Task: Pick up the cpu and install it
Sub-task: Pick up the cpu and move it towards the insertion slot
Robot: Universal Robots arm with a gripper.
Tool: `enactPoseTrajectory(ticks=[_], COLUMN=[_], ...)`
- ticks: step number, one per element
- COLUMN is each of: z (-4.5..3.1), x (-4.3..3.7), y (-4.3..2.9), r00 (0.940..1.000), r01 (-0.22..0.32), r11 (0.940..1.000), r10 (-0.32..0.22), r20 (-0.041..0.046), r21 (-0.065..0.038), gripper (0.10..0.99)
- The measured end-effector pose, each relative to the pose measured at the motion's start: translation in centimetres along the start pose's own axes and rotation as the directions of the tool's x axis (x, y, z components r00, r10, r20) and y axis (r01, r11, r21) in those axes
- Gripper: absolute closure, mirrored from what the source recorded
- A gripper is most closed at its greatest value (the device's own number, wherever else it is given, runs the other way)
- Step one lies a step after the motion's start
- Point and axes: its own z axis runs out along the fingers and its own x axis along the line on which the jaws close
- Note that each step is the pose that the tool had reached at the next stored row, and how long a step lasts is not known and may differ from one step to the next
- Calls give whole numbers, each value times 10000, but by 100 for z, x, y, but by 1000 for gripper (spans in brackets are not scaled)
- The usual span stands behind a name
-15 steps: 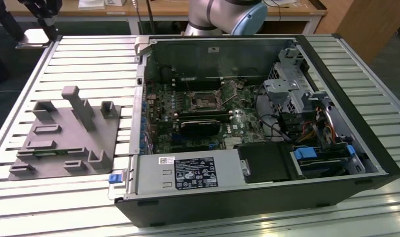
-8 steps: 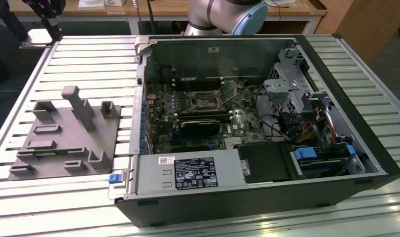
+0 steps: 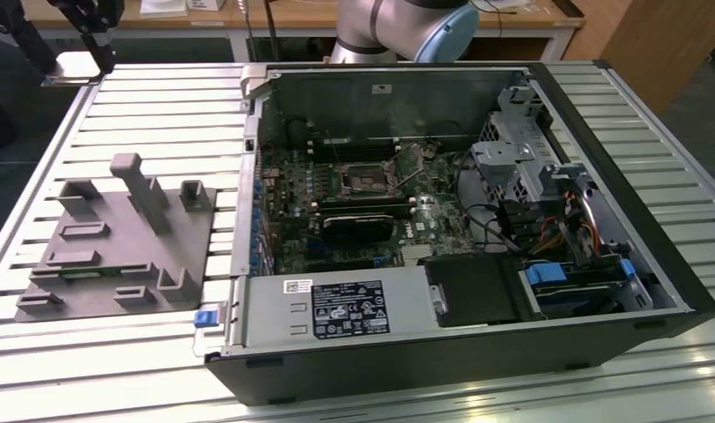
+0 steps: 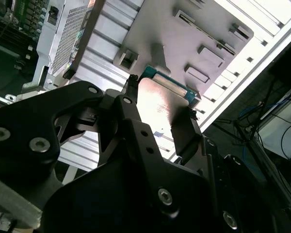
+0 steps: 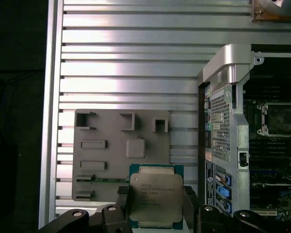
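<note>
In the first wrist view my gripper (image 5: 156,209) is shut on the cpu (image 5: 155,196), a flat square chip with a silver-grey top and a green rim. One black finger (image 5: 123,204) presses each of two opposite sides. The chip hangs above the near edge of the grey fixture plate (image 5: 111,160). In the second wrist view the cpu (image 4: 157,109) shows as a shiny face with a teal edge, clamped in the gripper (image 4: 160,114) over the same plate (image 4: 184,29). The dark motherboard socket (image 3: 363,179) with its metal frame lies inside the open computer case; the socket (image 5: 276,119) also appears in the first wrist view.
The open case (image 3: 592,159) lies on a slatted aluminium table (image 3: 157,115), on the exterior view's right. The fixture plate (image 3: 110,247) with raised posts sits on that view's left. A power supply (image 3: 333,308), cables and drive cages crowd the case. The arm's base (image 3: 392,26) stands behind.
</note>
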Motion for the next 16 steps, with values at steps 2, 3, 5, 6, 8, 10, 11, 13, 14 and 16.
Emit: enactPoseTrajectory(ticks=[2,3,5,6,8,10,11,13,14,16], z=[0,0,0,0,0,1,1,1,1,1], x=[-15,-23,-38,-45,-60,-74,-81,-96,-103,-117], y=[0,0,0,1,0,1,1,0,1,1], r00=[10000,10000,10000,10000,10000,10000,10000,10000,10000,10000], r01=[0,0,-1,-1,0,-1,-1,0,-1,0], r11=[10000,10000,10000,10000,10000,10000,10000,10000,10000,10000], r10=[0,0,1,1,0,1,1,0,1,0], r20=[-1,0,0,0,0,0,0,-1,0,0], r21=[0,0,0,0,0,0,0,1,0,0], gripper=[561,561,561,561,561,561,561,561,561,561])
